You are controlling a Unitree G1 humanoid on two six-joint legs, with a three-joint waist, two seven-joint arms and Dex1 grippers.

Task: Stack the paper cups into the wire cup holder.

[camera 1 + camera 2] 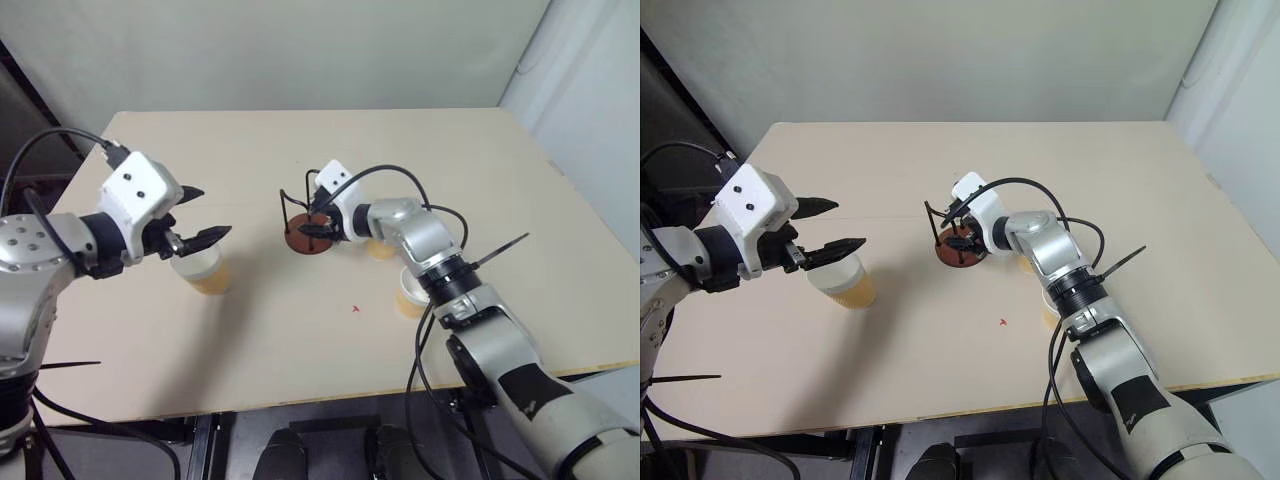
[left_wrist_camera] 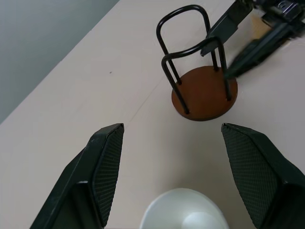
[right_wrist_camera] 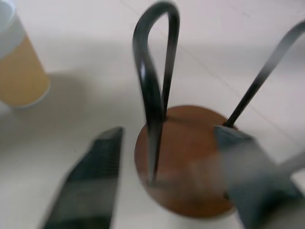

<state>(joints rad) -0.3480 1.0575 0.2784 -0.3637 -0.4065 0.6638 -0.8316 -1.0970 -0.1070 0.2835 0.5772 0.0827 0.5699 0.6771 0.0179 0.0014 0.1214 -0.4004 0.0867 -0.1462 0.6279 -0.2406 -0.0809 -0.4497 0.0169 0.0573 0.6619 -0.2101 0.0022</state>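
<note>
The wire holder [image 1: 305, 225] stands upright mid-table, empty, at the right gripper's [image 1: 318, 226] tips, whose jaws stand apart astride 1 wire arch. The left gripper [image 1: 205, 215] hangs part open just above 1 upright cup [image 1: 200, 268], mouth up.

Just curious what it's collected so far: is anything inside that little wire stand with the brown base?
No cups are in the wire cup holder; its brown base shows bare between the wires. The right pincer is at the holder, its fingers astride one wire, hiding a little of the base.
</note>
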